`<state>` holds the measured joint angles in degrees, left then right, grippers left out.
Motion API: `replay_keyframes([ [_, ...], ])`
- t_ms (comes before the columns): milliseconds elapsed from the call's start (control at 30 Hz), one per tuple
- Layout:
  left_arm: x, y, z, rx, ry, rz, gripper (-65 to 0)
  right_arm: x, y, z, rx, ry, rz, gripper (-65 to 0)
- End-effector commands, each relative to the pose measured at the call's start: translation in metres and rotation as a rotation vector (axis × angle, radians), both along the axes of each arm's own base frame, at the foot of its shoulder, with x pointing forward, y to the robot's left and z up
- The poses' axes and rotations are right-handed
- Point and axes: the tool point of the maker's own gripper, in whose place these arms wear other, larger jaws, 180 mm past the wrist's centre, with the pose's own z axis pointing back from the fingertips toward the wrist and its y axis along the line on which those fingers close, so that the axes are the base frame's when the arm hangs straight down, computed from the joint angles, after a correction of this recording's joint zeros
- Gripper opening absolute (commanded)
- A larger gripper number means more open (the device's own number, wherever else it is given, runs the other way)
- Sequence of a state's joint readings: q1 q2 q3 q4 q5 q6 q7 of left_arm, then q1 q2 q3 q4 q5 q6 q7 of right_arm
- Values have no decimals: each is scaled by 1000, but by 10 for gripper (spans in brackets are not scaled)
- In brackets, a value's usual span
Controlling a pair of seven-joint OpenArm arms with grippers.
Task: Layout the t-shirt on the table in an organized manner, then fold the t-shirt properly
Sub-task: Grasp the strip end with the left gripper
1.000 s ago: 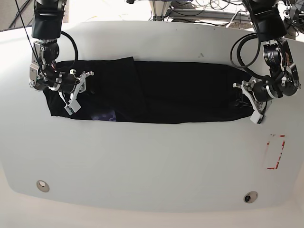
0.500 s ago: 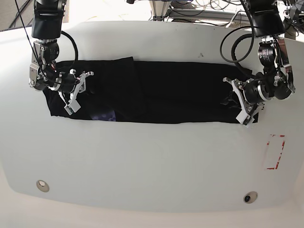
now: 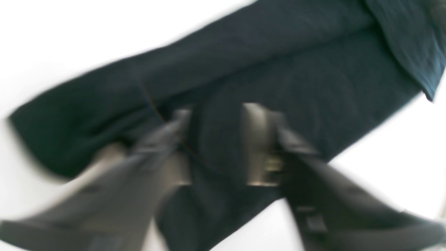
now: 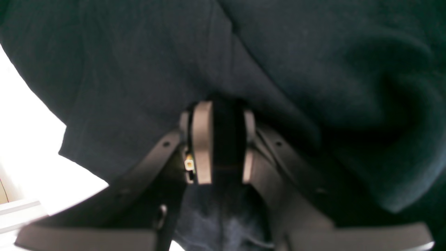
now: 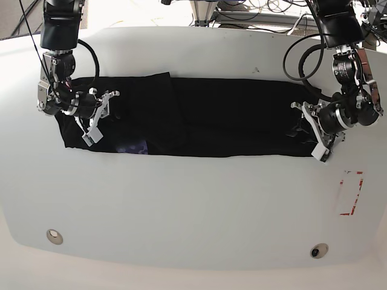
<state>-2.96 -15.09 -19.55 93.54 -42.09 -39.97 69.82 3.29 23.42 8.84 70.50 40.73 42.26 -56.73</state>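
The black t-shirt [image 5: 217, 118] lies as a long folded strip across the far half of the white table [image 5: 193, 205]. A bit of bluish-purple print [image 5: 133, 147] shows at its near edge. My right gripper [image 5: 98, 116], on the left of the base view, sits over the strip's left end. In the right wrist view its pads [image 4: 202, 143] are a little apart above a fold of the t-shirt [image 4: 139, 69]. My left gripper [image 5: 309, 131] hovers over the strip's right end. The left wrist view is blurred; there the fingers [image 3: 258, 146] stand apart above the flat t-shirt [image 3: 278, 59], holding nothing.
A red-outlined rectangle [image 5: 352, 193] marks the table near the right edge. Two round metal fittings [image 5: 54, 235] [image 5: 318, 249] sit near the front edge. Cables and equipment crowd the space beyond the far edge.
My left gripper shifted a little inward over the shirt's right end, then back, and its jaws spread apart, letting go of the cloth. The right arm and the strip stayed put.
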Motion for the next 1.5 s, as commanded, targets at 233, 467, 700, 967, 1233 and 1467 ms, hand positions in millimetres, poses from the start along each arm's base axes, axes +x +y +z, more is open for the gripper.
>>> replay_keyframes([
  [233,3,76,-4,-77,26,257,-186,-23,-15,-24,-129,126,19,-520],
  [467,-7,95,-43,-197,162,367,-179,-23,-13,-24,-122,126,19,-520],
  [700,-6,93,-60,-278,194,408,-178,-22,-13,-24,-122,124,19,-520],
  [967,1,86,-65,-323,210,412,-178,-20,-13,-23,-122,119,19,-520],
  [1233,17,64,-63,-382,198,394,-178,-19,-13,-22,-122,118,19,-520],
  [1467,31,45,-56,-417,179,366,-179,-19,-12,-22,-121,118,19,-520],
])
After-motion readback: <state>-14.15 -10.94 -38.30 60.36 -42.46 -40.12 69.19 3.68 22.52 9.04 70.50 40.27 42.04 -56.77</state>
